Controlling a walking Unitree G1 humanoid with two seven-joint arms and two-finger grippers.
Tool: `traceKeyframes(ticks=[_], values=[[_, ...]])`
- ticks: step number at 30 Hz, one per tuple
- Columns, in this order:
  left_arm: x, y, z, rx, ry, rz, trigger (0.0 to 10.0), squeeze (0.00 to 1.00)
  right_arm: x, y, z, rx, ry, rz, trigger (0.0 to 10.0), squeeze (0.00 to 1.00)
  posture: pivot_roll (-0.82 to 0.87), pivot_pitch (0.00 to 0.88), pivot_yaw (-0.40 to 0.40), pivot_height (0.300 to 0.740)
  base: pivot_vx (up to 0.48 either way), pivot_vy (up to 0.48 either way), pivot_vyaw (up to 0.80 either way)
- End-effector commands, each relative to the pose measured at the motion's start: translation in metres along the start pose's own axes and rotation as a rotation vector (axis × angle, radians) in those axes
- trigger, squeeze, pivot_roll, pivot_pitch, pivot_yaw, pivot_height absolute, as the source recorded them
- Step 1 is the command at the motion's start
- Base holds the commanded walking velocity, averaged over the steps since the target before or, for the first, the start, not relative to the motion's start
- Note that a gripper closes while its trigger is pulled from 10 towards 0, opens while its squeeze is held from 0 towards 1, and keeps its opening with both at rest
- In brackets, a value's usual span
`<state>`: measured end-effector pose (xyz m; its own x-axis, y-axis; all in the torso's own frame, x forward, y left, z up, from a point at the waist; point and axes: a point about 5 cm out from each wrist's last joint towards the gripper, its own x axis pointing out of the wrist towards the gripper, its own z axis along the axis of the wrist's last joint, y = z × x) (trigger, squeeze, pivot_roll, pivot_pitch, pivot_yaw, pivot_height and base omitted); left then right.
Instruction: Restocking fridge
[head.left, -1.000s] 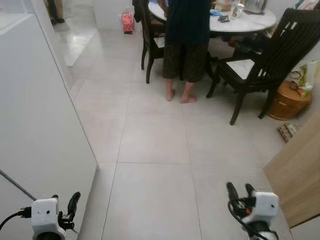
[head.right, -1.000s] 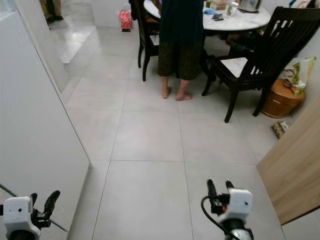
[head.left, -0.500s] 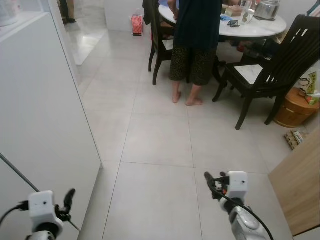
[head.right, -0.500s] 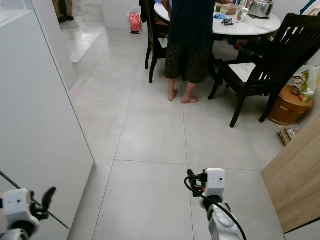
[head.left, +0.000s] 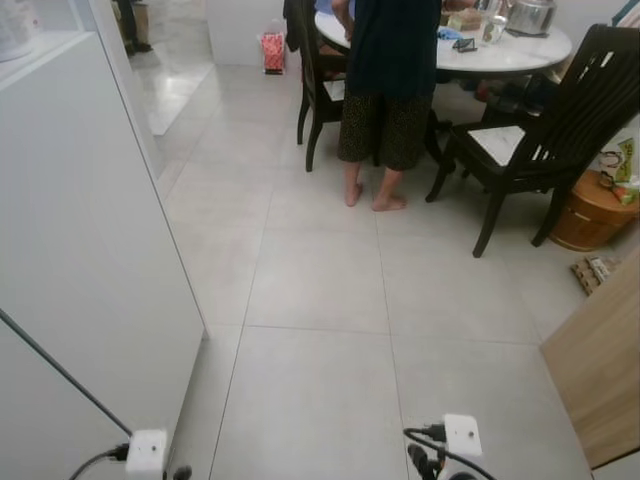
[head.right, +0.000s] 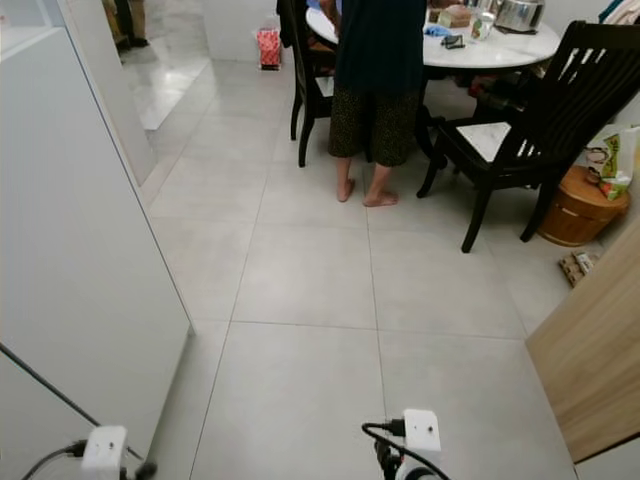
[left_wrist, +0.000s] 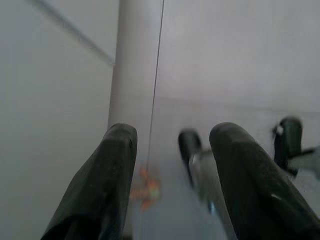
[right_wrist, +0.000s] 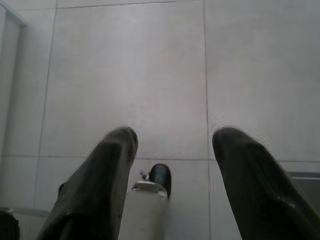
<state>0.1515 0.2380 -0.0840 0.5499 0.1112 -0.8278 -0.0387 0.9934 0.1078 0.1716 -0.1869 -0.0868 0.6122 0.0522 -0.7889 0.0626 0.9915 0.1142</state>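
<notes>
A tall white panel (head.left: 80, 240), perhaps a fridge door or cabinet side, stands close on my left. Both arms hang low at the bottom edge of the eye views. The white wrist block of the left arm (head.left: 148, 452) is beside that panel's foot, and that of the right arm (head.left: 460, 435) is over the tiled floor. In the left wrist view my left gripper (left_wrist: 175, 132) is open with nothing between its fingers. In the right wrist view my right gripper (right_wrist: 176, 134) is open and empty, pointing down at floor tiles. No food or bottle is in either gripper.
A barefoot person (head.left: 385, 90) in dark clothes stands at a round white table (head.left: 500, 50) ahead. Dark wooden chairs (head.left: 545, 130) flank it. A wooden tub (head.left: 590, 210) and a light wood panel (head.left: 600, 380) are on the right. Pale tiled floor (head.left: 320, 330) lies between.
Both arms have dropped towards the bottom edge of the eye views. The right gripper came inward, then sank. The camera has shifted slightly; the person stays at the table.
</notes>
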Motion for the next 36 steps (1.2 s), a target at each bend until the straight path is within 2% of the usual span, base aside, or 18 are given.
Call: traceKeyframes(ticks=[1,4,8,10,12,13,14,16,18,20,21,22,23,24,27,31,34,36], values=[[0.001,-0.002,-0.005,-0.010,0.042,0.018,10.0,0.00,-0.006,-0.007,-0.021,0.003,0.075,-0.037,10.0,0.00,-0.12,0.000,-0.048,0.740,0.000,0.000,0.00],[0.001,-0.002,-0.005,-0.035,0.040,0.034,10.0,0.00,-0.009,-0.012,-0.029,-0.004,0.099,-0.064,10.0,0.00,-0.11,0.000,-0.046,0.740,0.000,0.000,0.00],[0.002,0.000,0.003,-0.061,-0.019,0.034,10.0,0.00,-0.011,-0.022,-0.023,0.082,0.033,-0.101,10.0,0.00,-0.10,0.000,-0.034,0.740,0.000,0.000,0.00],[0.003,0.002,0.007,-0.084,-0.044,0.041,10.0,0.00,-0.010,-0.026,-0.014,0.112,-0.011,-0.111,10.0,0.00,-0.09,0.000,-0.033,0.740,0.000,0.000,0.00],[0.003,0.007,0.021,-0.128,-0.135,0.060,10.0,0.00,-0.004,-0.031,0.027,0.135,-0.167,-0.103,10.0,0.00,-0.08,0.000,-0.034,0.740,0.000,0.000,0.00],[0.003,0.007,0.021,-0.128,-0.135,0.060,10.0,0.00,-0.004,-0.031,0.027,0.135,-0.167,-0.103,10.0,0.00,-0.08,0.000,-0.034,0.740,0.000,0.000,0.00],[0.002,0.009,0.029,-0.144,-0.181,0.066,10.0,0.00,0.000,-0.024,0.048,0.120,-0.232,-0.086,10.0,0.00,-0.07,0.000,-0.039,0.740,0.000,0.000,0.00],[0.002,0.011,0.037,-0.170,-0.231,0.072,10.0,0.00,0.002,-0.019,0.071,0.106,-0.308,-0.070,10.0,0.00,-0.05,0.000,-0.048,0.740,0.000,0.000,0.00],[0.001,0.014,0.048,-0.182,-0.289,0.080,10.0,0.00,0.000,-0.012,0.119,0.077,-0.486,-0.043,10.0,0.00,-0.04,0.000,-0.056,0.740,0.000,0.000,0.00],[0.001,0.014,0.050,-0.187,-0.306,0.079,10.0,0.00,-0.002,-0.009,0.137,0.054,-0.549,-0.035,10.0,0.00,-0.04,0.000,-0.058,0.740,0.000,0.000,0.00],[0.001,0.014,0.051,-0.193,-0.319,0.078,10.0,0.00,-0.007,0.001,0.164,0.004,-0.642,-0.008,10.0,0.00,-0.04,0.000,-0.058,0.740,0.000,0.000,0.00],[0.001,0.014,0.051,-0.193,-0.319,0.078,10.0,0.00,-0.007,0.001,0.164,0.004,-0.642,-0.008,10.0,0.00,-0.04,0.000,-0.058,0.740,0.000,0.000,0.00],[0.001,0.014,0.052,-0.189,-0.326,0.077,10.0,0.00,-0.012,0.013,0.188,-0.053,-0.730,0.030,10.0,0.00,-0.06,0.000,-0.056,0.740,0.000,0.000,0.00],[0.001,0.013,0.052,-0.184,-0.327,0.075,10.0,0.00,-0.015,0.021,0.199,-0.072,-0.772,0.057,10.0,0.00,-0.06,0.000,-0.057,0.740,0.000,0.000,0.00],[0.001,0.013,0.053,-0.167,-0.333,0.072,10.0,0.00,-0.022,0.039,0.216,-0.092,-0.845,0.118,10.0,0.00,-0.07,0.000,-0.060,0.740,0.000,0.000,0.00],[0.000,0.015,0.053,-0.185,-0.337,0.077,10.0,0.00,-0.027,0.078,0.228,-0.171,-0.888,0.213,10.0,0.00,-0.10,0.000,-0.056,0.740,0.000,0.000,0.00],[0.000,0.018,0.051,-0.183,-0.329,0.080,10.0,0.00,-0.032,0.090,0.232,-0.284,-0.910,0.225,10.0,0.00,-0.10,0.000,-0.051,0.740,0.000,0.000,0.00],[-0.001,0.020,0.049,-0.182,-0.328,0.080,10.0,0.00,-0.040,0.097,0.239,-0.243,-0.938,0.284,10.0,0.00,-0.11,0.000,-0.043,0.740,0.000,0.000,0.00]])
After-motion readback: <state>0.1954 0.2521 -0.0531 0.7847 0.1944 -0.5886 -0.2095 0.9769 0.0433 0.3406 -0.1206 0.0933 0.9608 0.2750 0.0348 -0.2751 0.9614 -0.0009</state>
